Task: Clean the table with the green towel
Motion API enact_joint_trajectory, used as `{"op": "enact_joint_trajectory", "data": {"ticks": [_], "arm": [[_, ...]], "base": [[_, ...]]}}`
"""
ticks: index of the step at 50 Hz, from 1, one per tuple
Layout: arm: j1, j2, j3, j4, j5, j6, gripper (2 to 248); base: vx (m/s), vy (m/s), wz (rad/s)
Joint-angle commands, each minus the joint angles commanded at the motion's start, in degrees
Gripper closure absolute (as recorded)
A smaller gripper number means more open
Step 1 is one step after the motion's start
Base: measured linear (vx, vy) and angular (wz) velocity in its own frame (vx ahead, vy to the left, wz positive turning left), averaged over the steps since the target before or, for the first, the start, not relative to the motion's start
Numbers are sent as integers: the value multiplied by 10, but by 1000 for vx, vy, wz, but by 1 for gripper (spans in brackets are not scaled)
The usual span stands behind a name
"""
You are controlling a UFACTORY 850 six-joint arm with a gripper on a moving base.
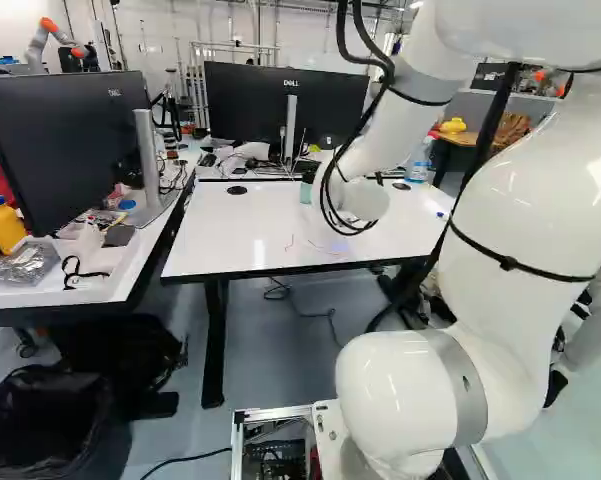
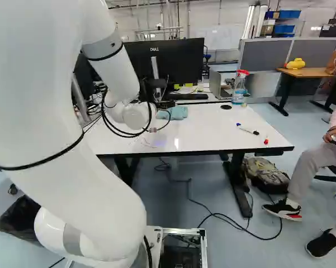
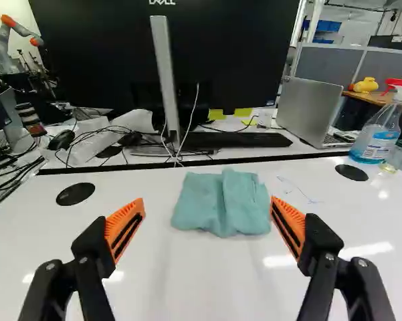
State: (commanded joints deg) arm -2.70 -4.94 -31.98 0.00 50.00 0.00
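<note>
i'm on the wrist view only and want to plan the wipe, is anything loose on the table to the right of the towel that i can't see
Observer: Yes, the right base view shows a pen lying toward the right end of the table.
Operator: anything else by it
Observer: A small red object, nearer the table's front edge than the pen.
Operator: any marks to wipe outside my view
Observer: A thin reddish scribble near the front edge, seen in the left base view.
</note>
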Motion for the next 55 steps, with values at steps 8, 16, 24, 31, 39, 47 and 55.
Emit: {"op": "enact_joint_trajectory", "data": {"ticks": [8, 16, 24, 31, 39, 47, 55], "arm": [[-4, -23, -25, 0, 0, 0, 3], [-8, -47, -51, 0, 0, 0, 3], [-12, -69, -76, 0, 0, 0, 3], [-15, -89, -99, 0, 0, 0, 3], [-19, -112, -125, 0, -8, 0, 3], [-21, -134, -151, 0, -35, 0, 3], [-24, -156, -178, 0, -71, 0, 3]], "base": [[0, 0, 0], [0, 0, 0], [0, 0, 0], [0, 0, 0], [0, 0, 0], [0, 0, 0], [0, 0, 0]]}}
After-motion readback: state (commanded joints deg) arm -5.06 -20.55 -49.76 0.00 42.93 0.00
